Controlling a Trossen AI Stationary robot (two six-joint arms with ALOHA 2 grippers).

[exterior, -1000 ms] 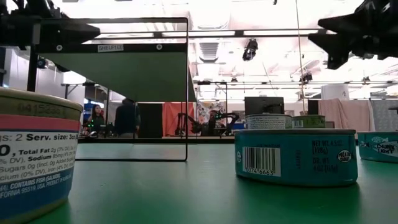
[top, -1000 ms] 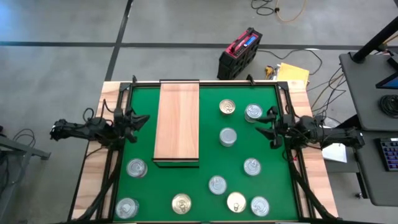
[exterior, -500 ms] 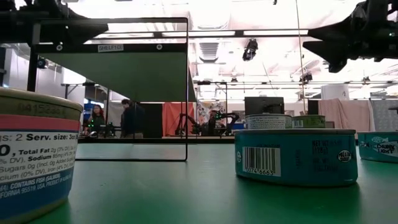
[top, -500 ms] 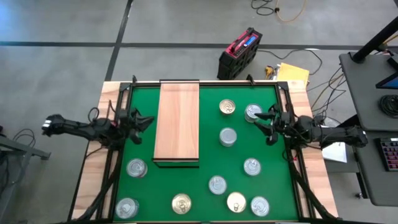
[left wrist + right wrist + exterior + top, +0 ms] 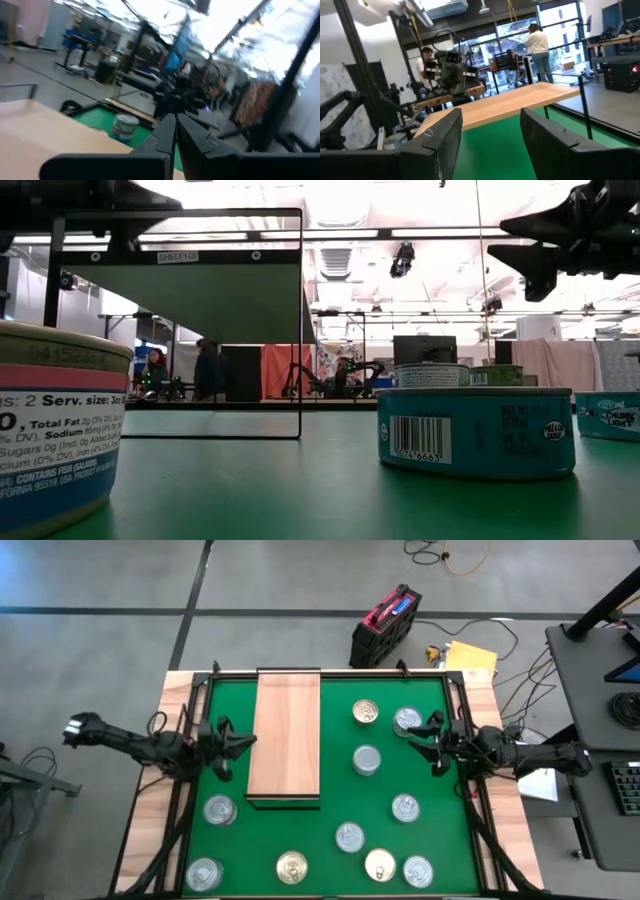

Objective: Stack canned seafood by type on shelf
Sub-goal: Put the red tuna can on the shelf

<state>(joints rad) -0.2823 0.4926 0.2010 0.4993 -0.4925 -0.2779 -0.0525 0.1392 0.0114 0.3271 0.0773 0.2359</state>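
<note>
Across the green tabletop (image 5: 330, 780) ten tins of canned seafood (image 5: 367, 760) are scattered, none yet placed on the shelf (image 5: 285, 735) — the pale wooden board laid at about eleven o'clock of the mat. Two tins are found near one o'clock, one at the centre right, one towards four o'clock, four along six o'clock and two at seven to eight o'clock; three are topped in gold, the rest in silver.

At nine o'clock the left tool (image 5: 228, 743) is held just beside the shelf's edge, its fingers pressed together and nothing carried. At three o'clock the right tool (image 5: 428, 735) is poised above the mat just beside the silver-lidded tin (image 5: 407, 721) at one o'clock, its fingers (image 5: 440, 137) parted about halfway and empty.

Each tin is judged to be rigid, fairly dense for its size and smooth-walled, so some slip is to be expected. A hold across the round side wall, from above and below the rim, is judged best — the pull-tab should be avoided. Flat lids should allow steady stacking if the tins are centred.
</note>
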